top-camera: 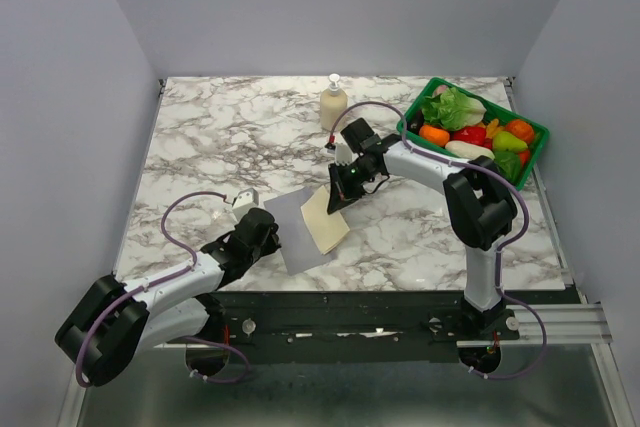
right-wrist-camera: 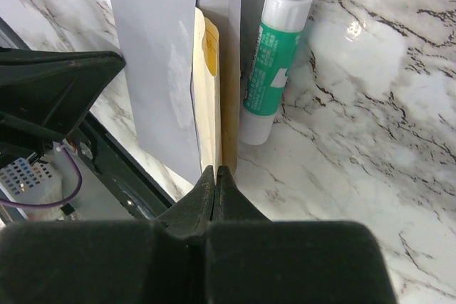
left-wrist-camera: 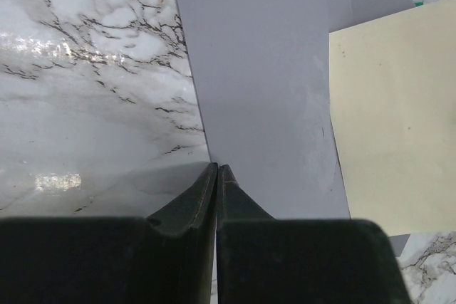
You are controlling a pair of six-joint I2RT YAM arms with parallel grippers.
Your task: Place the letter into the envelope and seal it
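The grey envelope (top-camera: pixel 296 234) lies flat near the table's front edge and covers the middle of the left wrist view (left-wrist-camera: pixel 263 83). My left gripper (top-camera: pixel 272 237) is shut on its left edge, fingertips pressed together (left-wrist-camera: pixel 217 169). The cream letter (top-camera: pixel 326 219) slants across the envelope's right side (left-wrist-camera: pixel 399 119), its upper end raised. My right gripper (top-camera: pixel 340 187) is shut on that raised edge (right-wrist-camera: pixel 216 170). In the right wrist view the letter (right-wrist-camera: pixel 206 90) stands edge-on against the envelope (right-wrist-camera: pixel 153 55). Whether its far end sits inside the pocket is unclear.
A green and white glue stick (right-wrist-camera: pixel 271 69) stands on the marble beside the letter. A cream pump bottle (top-camera: pixel 333 104) stands at the back centre. A green basket (top-camera: pixel 540 139) of toy vegetables sits at the back right. The table's front edge runs just below the envelope.
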